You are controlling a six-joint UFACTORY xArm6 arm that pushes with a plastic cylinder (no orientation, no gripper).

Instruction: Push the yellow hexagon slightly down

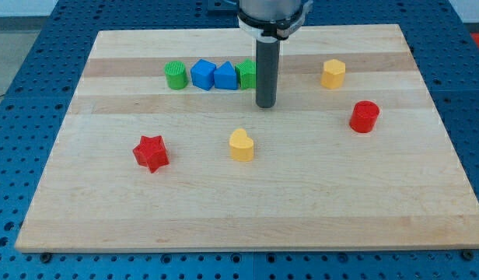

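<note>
Yellow hexagon [333, 73] was a short, flat-topped yellow prism, standing upright on the wooden worktop [247, 210] toward the view's upper right, with no block touching it. My tip [266, 105] sat well to its left and a little lower in the view. No hand on this arm: it ended in a plain dark rod, holding nothing.

The rod crossed in front of the green block [245, 73] at the right end of the top row, so its shape could not be made out. The rod's mount was cut off by the view's top edge.

Count: eight blocks. Two yellow: the hexagon and a yellow heart [241, 145] below the tip. Two red: a red star [151, 152] at lower left and a red cylinder [365, 117] at right, below the hexagon. Two blue: blue cube [202, 75] and blue prism [225, 76], side by side. Two green: the hidden one and a green cylinder [175, 75] at the row's left end.
</note>
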